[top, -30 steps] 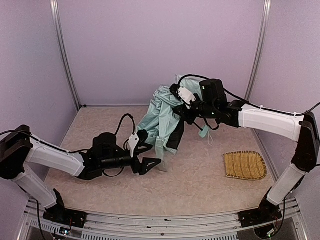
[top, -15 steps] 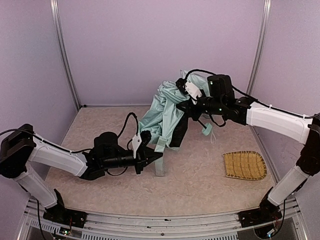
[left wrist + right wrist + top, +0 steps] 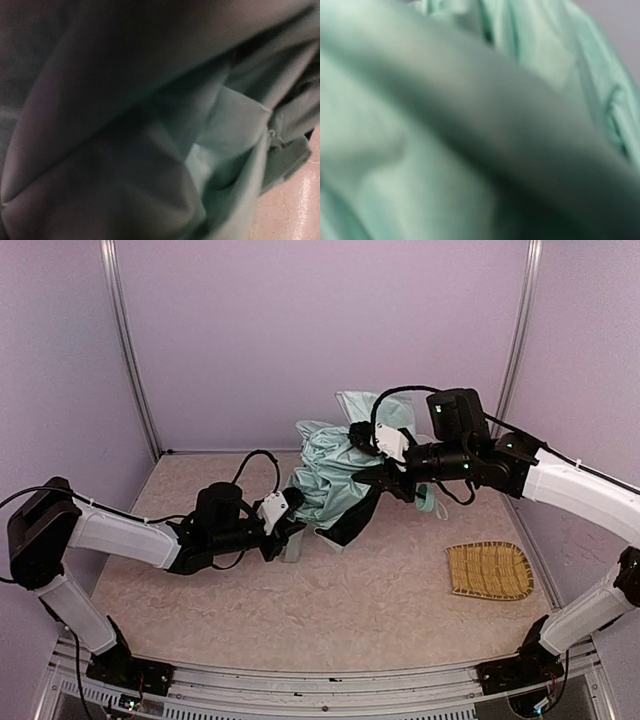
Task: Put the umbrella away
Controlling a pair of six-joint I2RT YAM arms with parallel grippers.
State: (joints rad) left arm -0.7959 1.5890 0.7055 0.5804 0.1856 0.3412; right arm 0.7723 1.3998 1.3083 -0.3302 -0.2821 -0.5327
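My right tool clamps the upper bunch of the umbrella, holding it up over the back middle of the counter. My left tool pinches a low fold, I judge to gather the loose cloth. The woven mat lies well apart on the right; only slack fabric hinders me.

The top camera sits high behind the arm bases and looks down and forward across the table, well back from the left gripper and right gripper. Each wrist camera faces out past its own gripper, so near the umbrella that blurred fabric fills the view. All three views share that fabric.
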